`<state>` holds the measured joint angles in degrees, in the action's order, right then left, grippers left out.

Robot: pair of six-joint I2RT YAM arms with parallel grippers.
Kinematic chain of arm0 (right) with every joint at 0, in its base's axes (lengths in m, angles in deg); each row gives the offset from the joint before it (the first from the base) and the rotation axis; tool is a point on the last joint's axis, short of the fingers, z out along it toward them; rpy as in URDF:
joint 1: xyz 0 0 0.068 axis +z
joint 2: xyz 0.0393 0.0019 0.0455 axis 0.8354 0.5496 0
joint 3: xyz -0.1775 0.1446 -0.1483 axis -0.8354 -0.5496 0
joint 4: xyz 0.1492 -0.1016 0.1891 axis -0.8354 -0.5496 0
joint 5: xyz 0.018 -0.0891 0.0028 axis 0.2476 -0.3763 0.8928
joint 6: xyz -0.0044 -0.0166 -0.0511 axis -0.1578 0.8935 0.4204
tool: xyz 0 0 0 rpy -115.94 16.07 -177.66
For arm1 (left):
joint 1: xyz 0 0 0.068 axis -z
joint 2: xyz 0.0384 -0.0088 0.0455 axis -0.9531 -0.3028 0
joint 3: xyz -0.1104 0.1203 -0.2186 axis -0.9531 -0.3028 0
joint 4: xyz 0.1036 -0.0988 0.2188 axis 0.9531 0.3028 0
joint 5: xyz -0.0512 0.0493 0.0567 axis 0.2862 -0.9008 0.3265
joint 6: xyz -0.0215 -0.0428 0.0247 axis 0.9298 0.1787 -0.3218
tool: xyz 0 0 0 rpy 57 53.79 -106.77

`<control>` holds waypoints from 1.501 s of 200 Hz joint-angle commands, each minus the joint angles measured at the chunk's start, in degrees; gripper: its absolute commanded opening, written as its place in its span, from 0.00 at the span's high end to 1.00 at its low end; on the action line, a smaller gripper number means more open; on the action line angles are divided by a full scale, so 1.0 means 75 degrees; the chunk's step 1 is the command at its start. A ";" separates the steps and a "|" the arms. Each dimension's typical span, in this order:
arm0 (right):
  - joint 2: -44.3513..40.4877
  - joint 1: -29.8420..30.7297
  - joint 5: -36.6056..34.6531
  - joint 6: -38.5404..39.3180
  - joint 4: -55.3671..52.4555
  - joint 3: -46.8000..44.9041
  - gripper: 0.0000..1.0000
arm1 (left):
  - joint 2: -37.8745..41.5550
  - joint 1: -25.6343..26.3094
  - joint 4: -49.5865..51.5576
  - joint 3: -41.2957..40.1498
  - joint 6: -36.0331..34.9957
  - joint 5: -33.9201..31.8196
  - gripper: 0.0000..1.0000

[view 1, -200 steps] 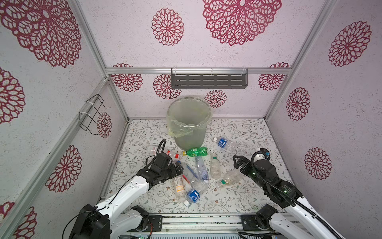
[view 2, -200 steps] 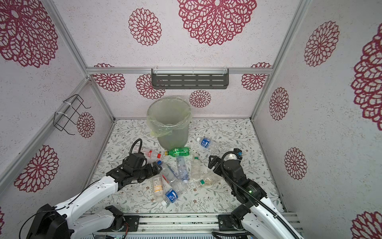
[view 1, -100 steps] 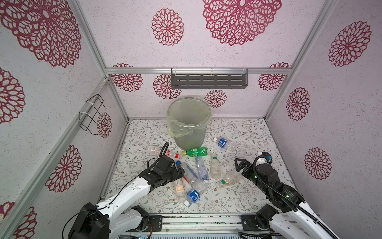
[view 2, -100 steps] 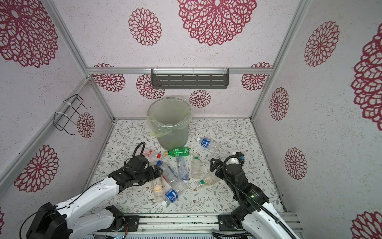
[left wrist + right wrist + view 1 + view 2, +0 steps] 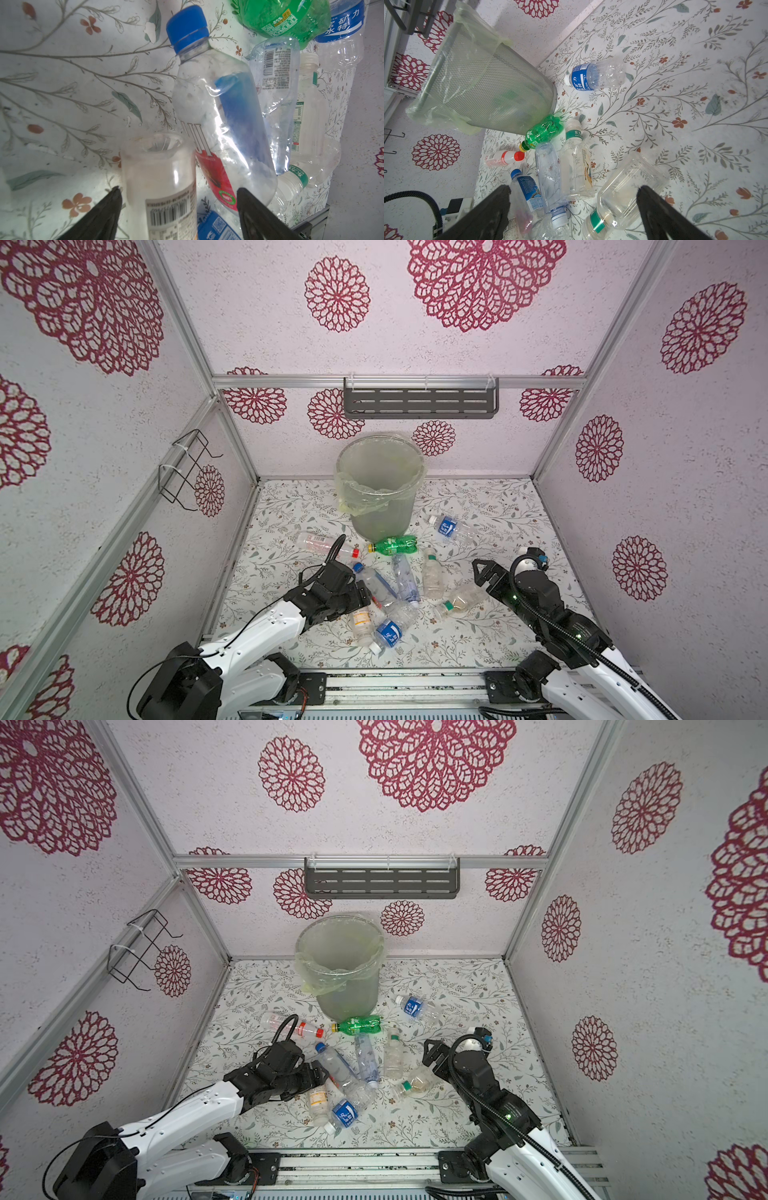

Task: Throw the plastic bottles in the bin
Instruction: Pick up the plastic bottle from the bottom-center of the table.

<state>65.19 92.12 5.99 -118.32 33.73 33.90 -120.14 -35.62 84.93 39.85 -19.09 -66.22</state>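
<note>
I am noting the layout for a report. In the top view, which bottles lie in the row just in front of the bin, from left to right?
red-capped clear bottle → green bottle with yellow cap → clear bottle with blue label

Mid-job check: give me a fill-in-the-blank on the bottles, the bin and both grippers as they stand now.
1. The green bottle at the foot of the bin has a ____ cap.
2. The bin stands ____, not tipped over.
3. The lone bottle, apart from the rest, has a ____ label.
4. The left gripper and right gripper both have jaws ____.
Missing words: yellow; upright; blue; open.
</note>
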 commanded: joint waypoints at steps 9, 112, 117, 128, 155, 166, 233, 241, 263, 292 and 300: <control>-0.0223 0.0029 -0.0264 -0.0213 -0.0165 -0.0020 0.01 | -0.0254 0.0179 -0.0306 0.0037 0.0140 -0.0131 0.14; -0.0580 0.0029 -0.0304 -0.0467 -0.0421 -0.0091 0.01 | -0.0837 0.0364 -0.0300 0.0117 -0.0015 -0.0329 0.27; -0.0618 0.0029 -0.0315 -0.0480 -0.0454 -0.0091 0.01 | -0.0866 0.0373 -0.0306 0.0114 -0.0021 -0.0341 0.28; -0.0675 0.0029 -0.0330 -0.0503 -0.0501 -0.0091 0.01 | -0.0920 0.0373 -0.0326 0.0114 -0.0033 -0.0341 0.34; -0.0814 0.0029 -0.0409 -0.0537 -0.0630 -0.0091 0.01 | -0.0984 0.0372 -0.0323 0.0114 -0.0061 -0.0347 0.37; -0.0863 0.0029 -0.0425 -0.0556 -0.0656 -0.0091 0.01 | -0.0946 0.0374 -0.0280 0.0102 -0.0074 -0.0373 0.39; -0.0967 0.0029 -0.0477 -0.0768 -0.0786 -0.0298 0.01 | 0.0150 0.0362 0.0161 -0.0047 -0.0122 -0.0770 0.50; -0.0964 0.0029 -0.0475 -0.0815 -0.0802 -0.0348 0.01 | 0.0350 0.0355 0.0198 -0.0083 -0.0097 -0.0835 0.51; -0.0987 0.0029 -0.0501 -0.0943 -0.0872 -0.0462 0.01 | 0.0896 0.0309 0.0341 -0.0112 -0.0094 -0.0970 0.52; -0.1049 0.0035 -0.0522 -0.1078 -0.0926 -0.0623 0.01 | 0.1304 0.0166 0.0695 0.0079 -0.0256 -0.0986 0.54; -0.1085 0.0029 -0.0527 -0.1105 -0.0926 -0.0664 0.01 | 0.1341 0.0111 0.0838 0.0197 -0.0355 -0.0970 0.54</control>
<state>57.95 92.12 4.46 -123.81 27.63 29.20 -111.42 -33.81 87.92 39.57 -20.38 -72.23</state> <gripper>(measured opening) 0.989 0.576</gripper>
